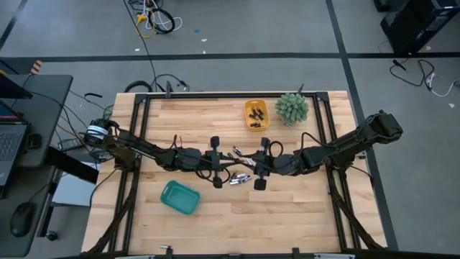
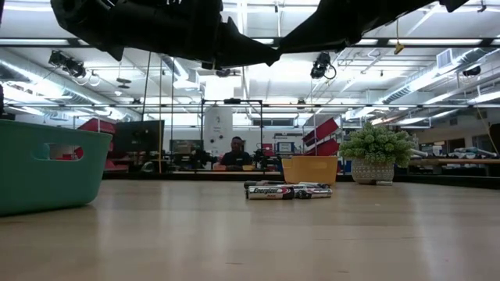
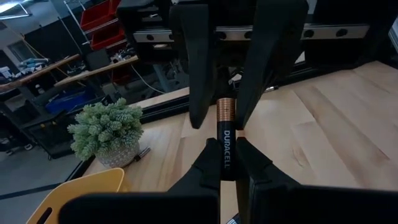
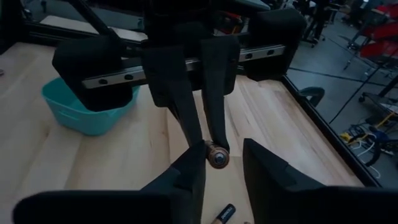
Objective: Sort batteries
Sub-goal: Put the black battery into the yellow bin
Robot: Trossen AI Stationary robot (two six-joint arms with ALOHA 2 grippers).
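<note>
Both arms extend inward over the desk [image 1: 302, 216] from opposite edges and meet near its centre, wrists level, held above the surface. The left gripper [image 1: 216, 162] is clamped shut on a copper-topped battery [image 3: 224, 134], gripping its black lower body. The right gripper [image 1: 261, 164] faces the left one head-on; its fingers [image 3: 202, 74] straddle the battery's copper end, one on each side, partly parted. Whether they touch the battery cannot be told.

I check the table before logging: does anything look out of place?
Only slightly: one battery is held by the left claw in mid-air while the right claw straddles its end; other batteries lie loose mid-table.
</note>
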